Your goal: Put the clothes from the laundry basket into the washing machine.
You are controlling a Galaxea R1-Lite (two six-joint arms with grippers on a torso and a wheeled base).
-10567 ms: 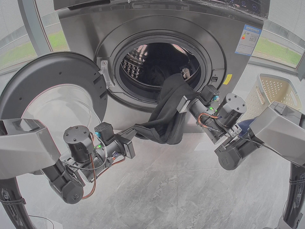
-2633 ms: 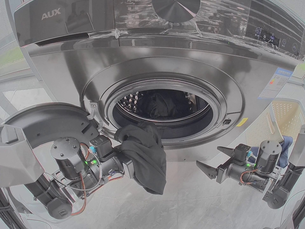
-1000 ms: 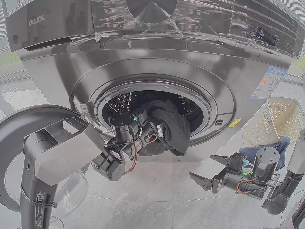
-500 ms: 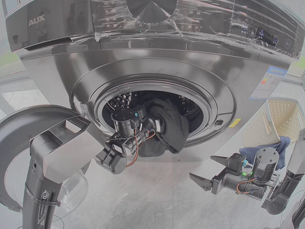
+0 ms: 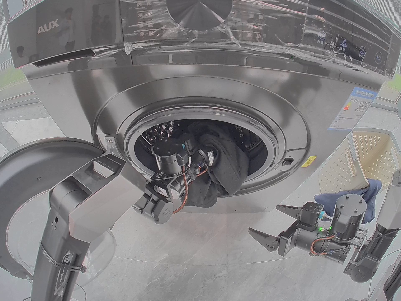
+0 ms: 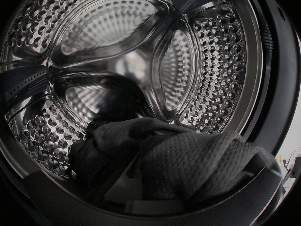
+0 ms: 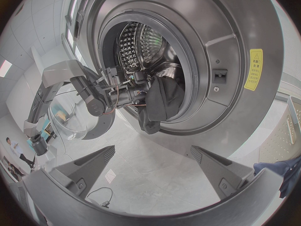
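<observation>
Grey floor tiles lie under the right gripper (image 5: 264,221), which hangs wide open and empty at the near right, just as a second ago. Behind it, a blue cloth (image 5: 367,191) waits at the laundry basket (image 5: 378,155), partly hidden by the arm. Farther off, the left gripper (image 5: 208,159) has pushed the black garment (image 5: 229,166) deeper into the mouth of the washing machine (image 5: 200,84). I judge this loading nearly done, yet a fold hangs over the lower rim. The cloth covers that gripper, so I cannot tell whether it is clamped. Deep in the drum (image 6: 125,44), a dark heap is hard to make out.
</observation>
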